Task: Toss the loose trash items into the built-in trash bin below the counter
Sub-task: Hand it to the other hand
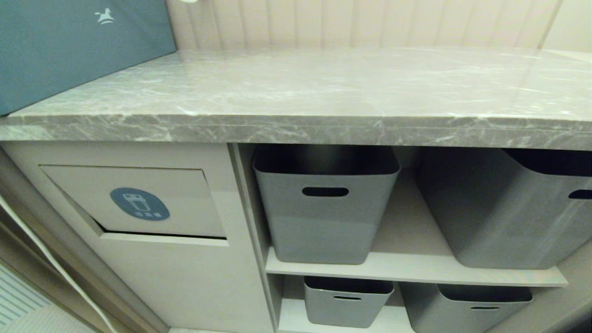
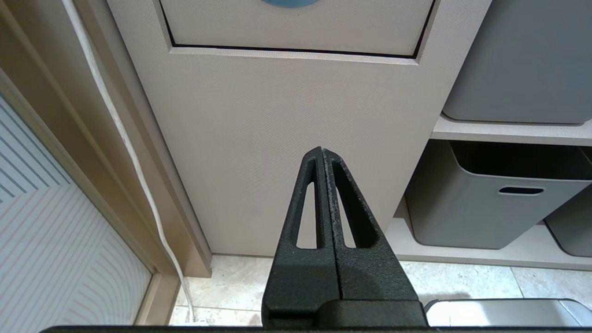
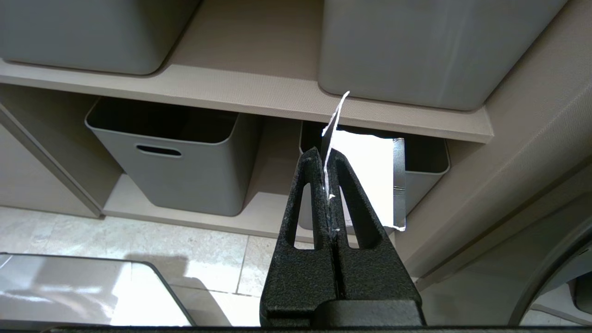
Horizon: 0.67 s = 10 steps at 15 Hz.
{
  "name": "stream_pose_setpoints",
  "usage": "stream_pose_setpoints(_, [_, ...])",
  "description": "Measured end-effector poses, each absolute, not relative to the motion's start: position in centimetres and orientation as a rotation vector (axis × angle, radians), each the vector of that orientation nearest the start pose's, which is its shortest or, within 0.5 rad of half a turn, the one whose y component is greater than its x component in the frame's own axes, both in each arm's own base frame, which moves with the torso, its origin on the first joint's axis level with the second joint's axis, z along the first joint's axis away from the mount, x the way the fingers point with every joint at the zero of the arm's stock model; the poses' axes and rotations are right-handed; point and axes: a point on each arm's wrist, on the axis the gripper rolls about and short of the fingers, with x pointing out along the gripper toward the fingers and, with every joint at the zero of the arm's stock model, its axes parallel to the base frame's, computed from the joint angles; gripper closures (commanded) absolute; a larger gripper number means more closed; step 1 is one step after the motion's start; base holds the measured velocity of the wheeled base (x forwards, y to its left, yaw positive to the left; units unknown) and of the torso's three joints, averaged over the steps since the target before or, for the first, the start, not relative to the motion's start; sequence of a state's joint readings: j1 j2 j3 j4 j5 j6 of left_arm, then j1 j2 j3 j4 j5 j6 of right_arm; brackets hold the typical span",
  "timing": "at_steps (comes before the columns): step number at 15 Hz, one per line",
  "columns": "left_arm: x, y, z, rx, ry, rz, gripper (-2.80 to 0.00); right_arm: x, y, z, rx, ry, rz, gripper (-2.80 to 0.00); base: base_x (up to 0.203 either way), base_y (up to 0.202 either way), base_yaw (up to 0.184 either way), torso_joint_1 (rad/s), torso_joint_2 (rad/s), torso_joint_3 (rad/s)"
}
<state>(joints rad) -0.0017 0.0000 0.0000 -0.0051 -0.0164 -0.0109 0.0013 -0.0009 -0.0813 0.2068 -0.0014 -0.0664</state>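
While neither arm shows in the head view, the built-in trash bin (image 1: pixel 134 203) sits at the left below the desk (image 1: pixel 296 88), its flap ajar. The left gripper (image 2: pixel 322 152) hangs low before the cabinet, fingers pressed together on nothing. Further right, before the grey tubs (image 3: pixel 162 162), the right gripper (image 3: pixel 326 155) pinches a torn scrap (image 3: pixel 370 175) by one edge — thin, light and floppy, likely to flutter.

A fitted home utility or kitchen corner: a grey marble counter (image 1: pixel 323 88) tops beige cabinetry, with a built-in trash bin (image 1: pixel 138 203) flap below its left end, grey handled tubs (image 1: pixel 323 208) on open shelves below its right, and pale floor tiles (image 2: pixel 240 286) beneath
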Motion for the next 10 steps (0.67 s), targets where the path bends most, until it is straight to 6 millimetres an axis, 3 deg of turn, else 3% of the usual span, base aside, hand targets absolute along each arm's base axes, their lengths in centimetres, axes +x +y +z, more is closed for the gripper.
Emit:
stream_pose_setpoints(3, [-2.28,-0.03,7.6,-0.012,-0.005,-0.016,0.0,-3.04,-0.01,7.65,-0.07,0.125,0.004,0.0,-0.028,0.0,0.0,0.002,0.0,0.001])
stream_pose_setpoints(10, [-2.28,-0.03,7.6,-0.011,-0.005,-0.015,0.0,-3.04,-0.01,7.65,-0.057,0.125,0.002,0.0,-0.187,0.0,0.002,0.002,0.0,0.002])
